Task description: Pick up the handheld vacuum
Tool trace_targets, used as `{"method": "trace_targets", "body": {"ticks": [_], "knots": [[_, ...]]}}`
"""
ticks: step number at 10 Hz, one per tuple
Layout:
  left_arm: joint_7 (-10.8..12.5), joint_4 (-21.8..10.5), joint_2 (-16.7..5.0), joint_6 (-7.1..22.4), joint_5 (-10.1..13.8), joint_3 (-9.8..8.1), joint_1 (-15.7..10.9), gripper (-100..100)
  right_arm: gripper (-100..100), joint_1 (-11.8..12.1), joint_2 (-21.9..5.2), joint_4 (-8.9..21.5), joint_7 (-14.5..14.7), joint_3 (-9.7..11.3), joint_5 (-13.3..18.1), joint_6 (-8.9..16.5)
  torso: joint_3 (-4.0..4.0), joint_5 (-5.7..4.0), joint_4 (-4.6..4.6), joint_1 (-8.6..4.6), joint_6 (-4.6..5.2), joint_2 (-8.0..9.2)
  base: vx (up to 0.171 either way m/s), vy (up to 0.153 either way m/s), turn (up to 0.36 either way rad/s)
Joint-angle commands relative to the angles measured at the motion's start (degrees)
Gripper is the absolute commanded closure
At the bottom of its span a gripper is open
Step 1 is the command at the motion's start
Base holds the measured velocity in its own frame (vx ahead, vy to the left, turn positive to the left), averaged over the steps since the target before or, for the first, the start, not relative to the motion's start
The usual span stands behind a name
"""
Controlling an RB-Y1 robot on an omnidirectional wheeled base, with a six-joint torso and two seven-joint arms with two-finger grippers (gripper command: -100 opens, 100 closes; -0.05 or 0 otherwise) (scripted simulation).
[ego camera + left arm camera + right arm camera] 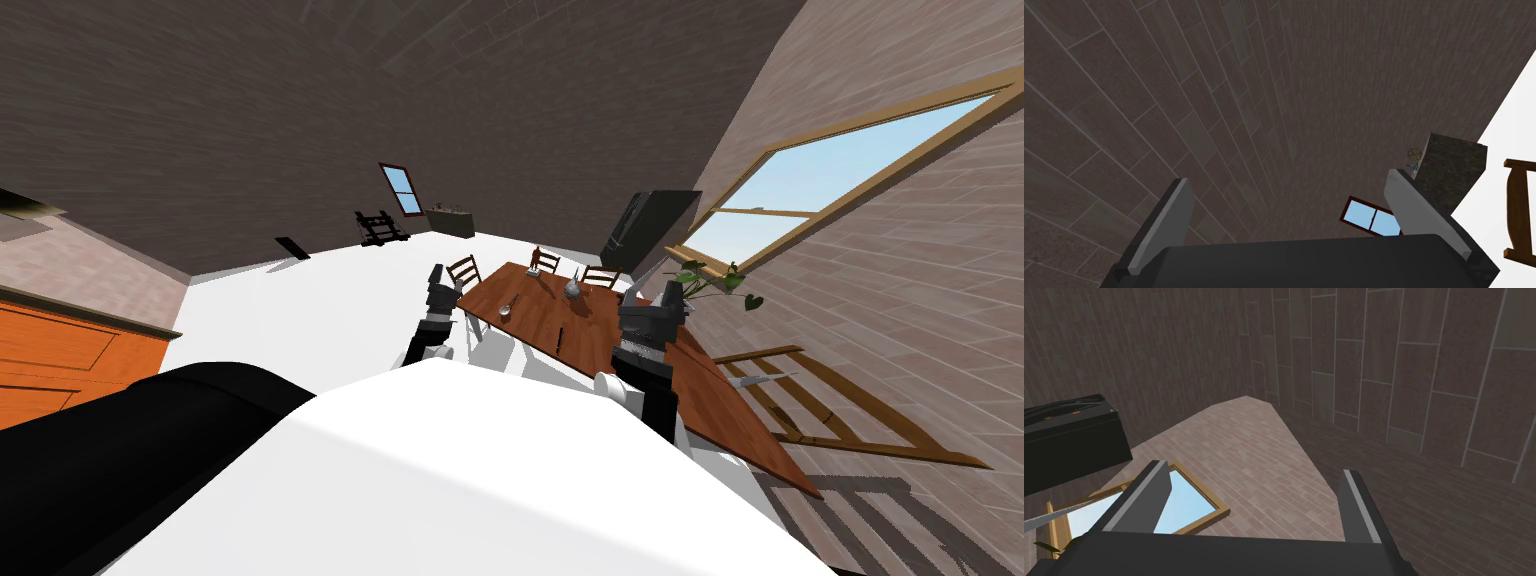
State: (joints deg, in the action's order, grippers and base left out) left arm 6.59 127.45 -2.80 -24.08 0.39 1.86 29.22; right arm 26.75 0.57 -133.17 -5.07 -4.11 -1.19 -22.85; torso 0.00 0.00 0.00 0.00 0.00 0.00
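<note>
- Left gripper (1286,177): centre of the head view, fingers spread wide, holding nothing.
- Right gripper (1252,468): right of centre, by the brown table (530,322), equally wide, empty.

Table (530,322) ahead, right of centre. Three chairs (545,262) along its far side. On table: rounded item (572,288) toward far edge, small cup (505,312) left of it, slim stick-like item (560,338) nearer. Plant (715,280) right of table, under window (850,170) in right wall. Cabinet (650,225) beyond table's far right end. Cupboard (60,350) near left. Left gripper (437,272) above floor, left of table. Right gripper (670,292) over table's right part.
</note>
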Motion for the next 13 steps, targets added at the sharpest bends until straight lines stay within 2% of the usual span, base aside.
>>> {"method": "trace_targets", "body": {"ticks": [1, 3, 6, 8, 9, 11, 12, 13], "knots": [[0.0, 0.0, 0.0, 0.0, 0.0, 0.0, 0.0, 0, -100, -0.4, -1.9, 0.6, -0.5, -0.1, 0.1, 0.7, 0.0, 0.0, 0.0, 0.0, 0.0, 0.0, 0.001, 0.01, 0.003], [0.0, 0.0, 0.0, 0.0, 0.0, 0.0, 0.0, 0, -100, -1.2, -4.5, 2.0, -1.8, -0.4, 0.3, 2.3, -0.01, 0.01, 0.0, 0.06, -0.01, -0.01, -0.003, 0.027, 0.005], [0.0, 0.0, 0.0, 0.0, 0.0, 0.0, 0.0, 0, -100, -3.2, -7.3, 5.4, -5.0, -1.3, 0.6, 6.2, 0.0, 0.03, 0.0, 0.15, -0.01, 0.0, -0.003, 0.046, 0.011], [0.0, 0.0, 0.0, 0.0, 0.0, 0.0, 0.0, 0, -100, -5.0, -8.5, 8.2, -8.0, -2.1, 0.8, 9.6, -0.02, 0.04, -0.01, 0.18, -0.01, -0.03, 0.001, 0.053, 0.017], [0.0, 0.0, 0.0, 0.0, 0.0, 0.01, 0.0, 0, -100, -5.0, -8.5, 8.2, -8.0, -2.1, 0.8, 9.9, -0.02, 0.04, -0.01, 0.2, -0.01, -0.03, -0.001, 0.039, 0.009], [0.0, 0.0, 0.0, 0.0, 0.0, 0.0, 0.0, 0, -100, -7.1, -9.2, 11.5, -11.3, -3.1, 0.9, 13.7, -0.01, 0.03, 0.0, 0.12, 0.0, -0.02, 0.0, 0.042, 0.024], [0.0, 0.0, 0.0, 0.0, 0.0, 0.0, 0.0, 0, -100, -7.1, -9.2, 11.5, -11.6, -3.1, 0.9, 14.2, -0.02, 0.03, -0.01, 0.16, -0.01, -0.02, -0.001, 0.035, 0.006], [0.0, 0.0, 0.0, 0.0, 0.0, 0.0, 0.0, 0, -100, -8.2, -9.5, 13.4, -13.7, -3.7, 1.0, 16.3, -0.01, 0.03, 0.0, 0.13, 0.01, -0.01, 0.0, 0.034, 0.02]]}}
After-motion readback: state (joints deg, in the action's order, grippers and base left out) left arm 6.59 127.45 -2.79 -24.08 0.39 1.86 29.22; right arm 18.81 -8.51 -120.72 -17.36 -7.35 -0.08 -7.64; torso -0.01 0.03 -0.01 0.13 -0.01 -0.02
